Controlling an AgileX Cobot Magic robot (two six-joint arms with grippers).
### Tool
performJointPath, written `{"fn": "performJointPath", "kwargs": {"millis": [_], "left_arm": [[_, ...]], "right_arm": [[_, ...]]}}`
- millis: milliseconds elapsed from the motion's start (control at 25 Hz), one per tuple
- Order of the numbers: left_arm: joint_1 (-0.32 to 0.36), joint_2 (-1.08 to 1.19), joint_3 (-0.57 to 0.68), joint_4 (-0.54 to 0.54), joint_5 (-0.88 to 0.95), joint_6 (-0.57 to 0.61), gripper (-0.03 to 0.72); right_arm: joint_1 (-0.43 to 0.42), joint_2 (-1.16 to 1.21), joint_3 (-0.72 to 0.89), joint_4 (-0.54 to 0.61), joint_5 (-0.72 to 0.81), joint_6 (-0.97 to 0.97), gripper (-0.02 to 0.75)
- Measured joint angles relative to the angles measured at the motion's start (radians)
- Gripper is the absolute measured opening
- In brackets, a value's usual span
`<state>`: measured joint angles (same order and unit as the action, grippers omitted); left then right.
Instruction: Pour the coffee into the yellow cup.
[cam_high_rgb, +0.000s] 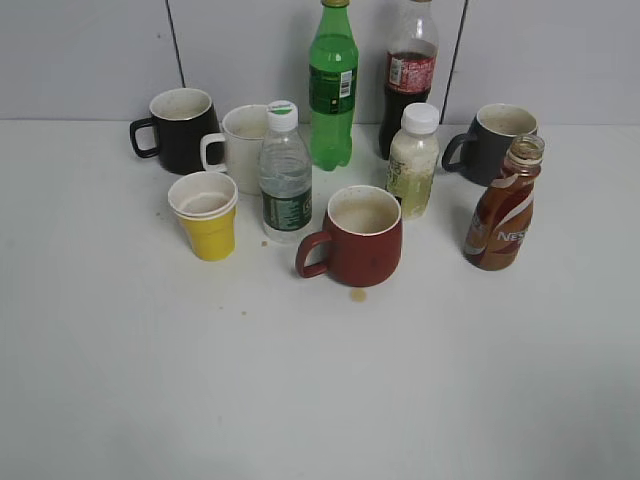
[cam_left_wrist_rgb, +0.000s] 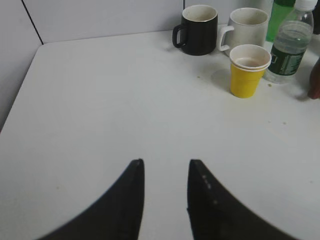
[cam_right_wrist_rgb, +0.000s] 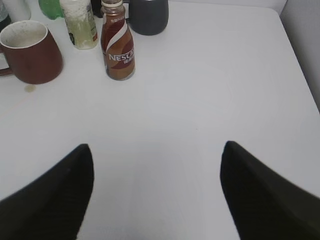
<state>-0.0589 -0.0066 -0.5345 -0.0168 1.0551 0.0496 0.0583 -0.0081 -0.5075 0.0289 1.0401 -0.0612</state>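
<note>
Exterior view: the curvy brown glass coffee bottle (cam_high_rgb: 503, 208) stands upright, uncapped, right of centre; the small yellow paper cup (cam_high_rgb: 208, 222) sits far left.

Left wrist view: the left gripper (cam_left_wrist_rgb: 166, 172), narrowly parted, faces the cup in the upper right.

Right wrist view: the right gripper (cam_right_wrist_rgb: 157, 155), spread wide and empty, has the bottle ahead at upper left, nearer this arm.

White table (cam_high_rgb: 120, 380) with mugs, bottles, yellow cup (cam_high_rgb: 209, 224), small stain (cam_high_rgb: 358, 294).

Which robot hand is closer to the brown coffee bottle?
The right. The right end effector faces the coffee bottle across bare table. The left end effector hangs still over the left side, well short of the yellow cup.
</note>
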Motion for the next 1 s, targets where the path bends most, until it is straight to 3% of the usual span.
{"fn": "performJointPath", "kwargs": {"millis": [1000], "left_arm": [[0.0,0.0,0.0,0.0,0.0,0.0,0.232]], "right_arm": [[0.0,-0.001,0.0,0.0,-0.001,0.0,0.589]]}}
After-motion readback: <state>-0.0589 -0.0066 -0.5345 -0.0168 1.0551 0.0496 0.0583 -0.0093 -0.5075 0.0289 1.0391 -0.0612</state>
